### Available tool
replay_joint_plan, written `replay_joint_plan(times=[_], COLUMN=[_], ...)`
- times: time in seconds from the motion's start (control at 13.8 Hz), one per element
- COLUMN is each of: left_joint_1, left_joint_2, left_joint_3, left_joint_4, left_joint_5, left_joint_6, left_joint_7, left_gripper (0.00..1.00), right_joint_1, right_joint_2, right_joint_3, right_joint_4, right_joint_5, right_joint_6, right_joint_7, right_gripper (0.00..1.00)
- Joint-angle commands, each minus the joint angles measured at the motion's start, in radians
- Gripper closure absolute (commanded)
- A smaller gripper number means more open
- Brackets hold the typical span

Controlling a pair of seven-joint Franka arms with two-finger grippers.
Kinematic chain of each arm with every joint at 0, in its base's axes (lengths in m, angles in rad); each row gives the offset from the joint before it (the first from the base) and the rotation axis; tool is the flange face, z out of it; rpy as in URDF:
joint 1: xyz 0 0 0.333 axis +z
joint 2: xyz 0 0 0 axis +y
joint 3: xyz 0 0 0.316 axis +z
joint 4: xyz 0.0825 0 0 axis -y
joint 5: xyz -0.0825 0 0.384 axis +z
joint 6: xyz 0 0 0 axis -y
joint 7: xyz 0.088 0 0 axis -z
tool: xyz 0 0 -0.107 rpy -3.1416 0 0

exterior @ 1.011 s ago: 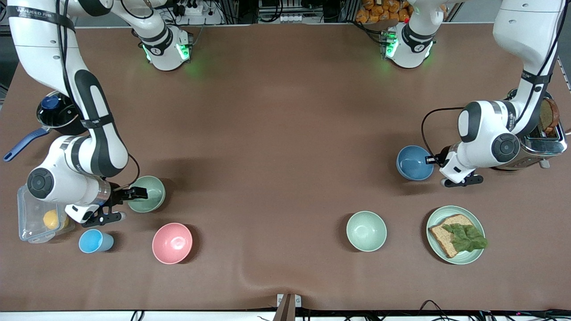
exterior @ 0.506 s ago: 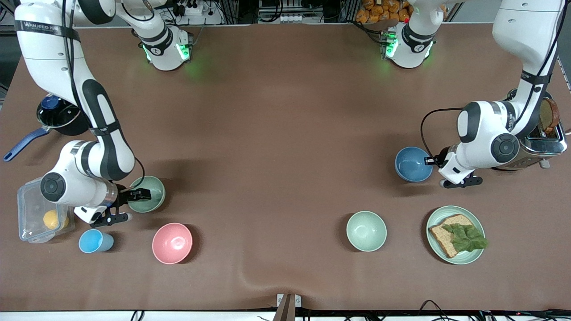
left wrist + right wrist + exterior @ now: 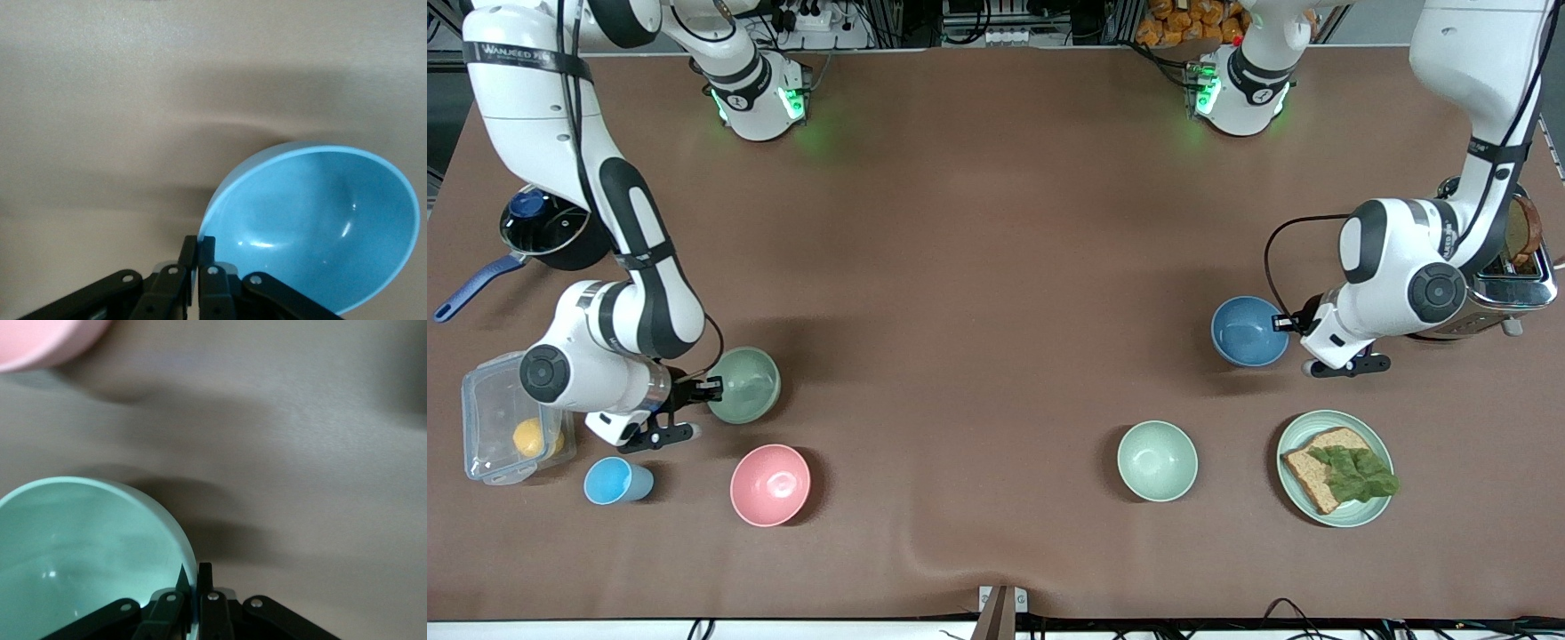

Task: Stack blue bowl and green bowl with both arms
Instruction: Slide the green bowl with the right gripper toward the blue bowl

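The blue bowl is toward the left arm's end of the table, beside the toaster. My left gripper is shut on its rim; the left wrist view shows the bowl tilted, with the rim pinched between the fingers. The green bowl is toward the right arm's end. My right gripper is shut on its rim, seen in the right wrist view with the bowl still on the table.
A pink bowl and a light-blue cup lie nearer the camera than the green bowl. A clear box, a pan, a pale mint bowl, a sandwich plate and a toaster are around.
My right gripper has shifted the green bowl toward the middle of the table. My left gripper has shifted the blue bowl slightly toward the middle.
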Motion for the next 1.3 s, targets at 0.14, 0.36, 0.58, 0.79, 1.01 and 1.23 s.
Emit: replay_joint_plan(times=[0.14,0.36,0.58,0.79,1.01,1.23], left_joint_1=[0.006,0.003,0.009,0.005,0.002,-0.004], left_joint_2=[-0.047,-0.047,-0.049,-0.053,-0.047,-0.036], left_joint_3=[-0.081,-0.11,-0.153,-0.162,-0.2,-0.225], left_joint_4=[0.11,0.199,0.23,0.238,0.271,0.295], left_joint_5=[-0.026,-0.026,-0.041,-0.089,-0.095,-0.095], left_joint_6=[-0.178,-0.282,-0.324,-0.33,-0.331,-0.331], left_joint_7=[-0.04,-0.083,-0.084,-0.106,-0.175,-0.233], left_gripper=[1.0,1.0,1.0,1.0,1.0,1.0], right_joint_1=[0.142,0.242,0.369,0.458,0.5,0.498], right_joint_2=[-0.064,-0.061,-0.037,0.004,0.029,0.012], right_joint_3=[0.011,0.041,0.039,0.039,0.039,0.038], right_joint_4=[-0.015,0.023,0.039,0.039,0.039,0.039], right_joint_5=[0.007,0.127,0.233,0.233,0.233,0.233], right_joint_6=[-0.059,-0.045,0.062,0.148,0.191,0.187], right_joint_7=[0.254,0.475,0.647,0.771,0.828,0.911], right_gripper=[1.0,1.0,1.0,1.0,0.85,0.0])
